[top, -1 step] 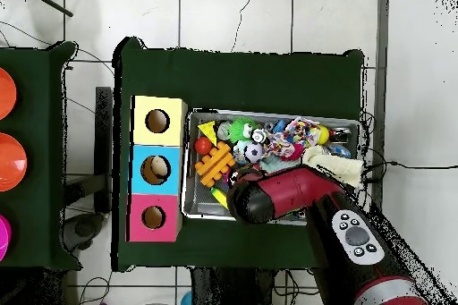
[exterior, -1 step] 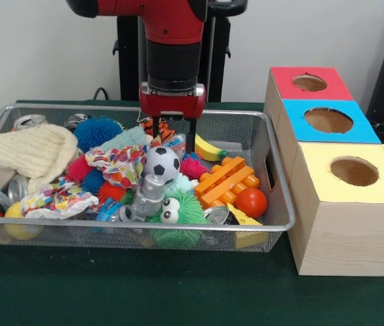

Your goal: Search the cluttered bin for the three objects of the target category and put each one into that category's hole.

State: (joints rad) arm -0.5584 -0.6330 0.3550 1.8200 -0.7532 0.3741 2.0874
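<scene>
Gripper [exterior, -1 step: 174, 129] over bin's [exterior, -1 step: 281, 204] far side, banana [exterior, -1 step: 209, 149] beside.

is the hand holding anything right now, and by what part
Cannot be told. The hand is low in the bin, among the toys by the banana, but no grip shows in either view.

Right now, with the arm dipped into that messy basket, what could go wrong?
The gripper sits low among tightly packed toys, so it might grab two at once or snag the patterned cloth. The soccer ball perches atop the pile and could roll off if nudged. The holes in the boxes look snug, so a drop might miss.
</scene>
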